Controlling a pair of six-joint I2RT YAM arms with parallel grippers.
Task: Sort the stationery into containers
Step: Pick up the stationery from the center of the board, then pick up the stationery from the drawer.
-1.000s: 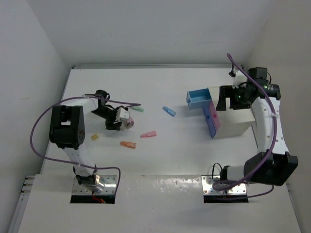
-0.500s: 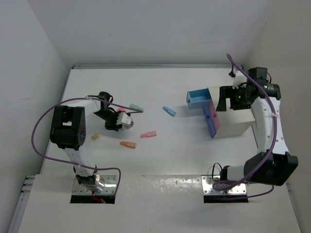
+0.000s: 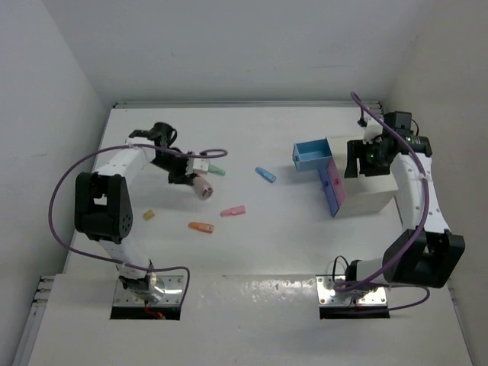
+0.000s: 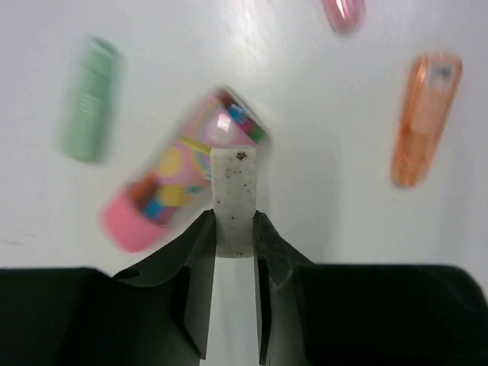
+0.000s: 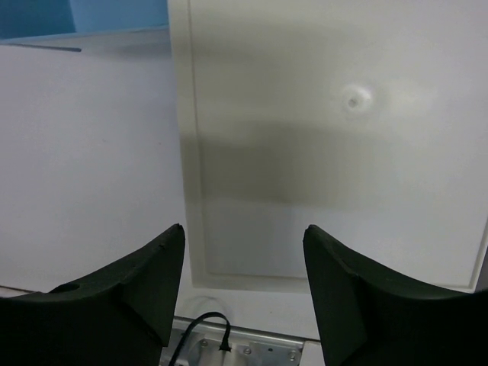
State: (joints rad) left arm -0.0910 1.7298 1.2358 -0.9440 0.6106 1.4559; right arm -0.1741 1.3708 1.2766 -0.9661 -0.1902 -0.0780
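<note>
My left end effector (image 4: 232,223) is closed narrow on a small white rectangular block (image 4: 233,183), whose long axis runs out along my fingers. Beneath it a short pink patterned cylinder (image 4: 179,194) lies slantwise on the tabletop (image 4: 328,99); whether block and cylinder touch I cannot tell. What matters for the carry is this: the shallow blue plastic drawer (image 3: 311,156) and the shallow pink plastic drawer (image 3: 334,187) lie well apart from me, far to my right, past the small blue piece (image 3: 264,174). My right end effector (image 5: 244,229), spread wide and empty over the white cube cabinet (image 5: 335,152), is the nearer one to them.
</note>
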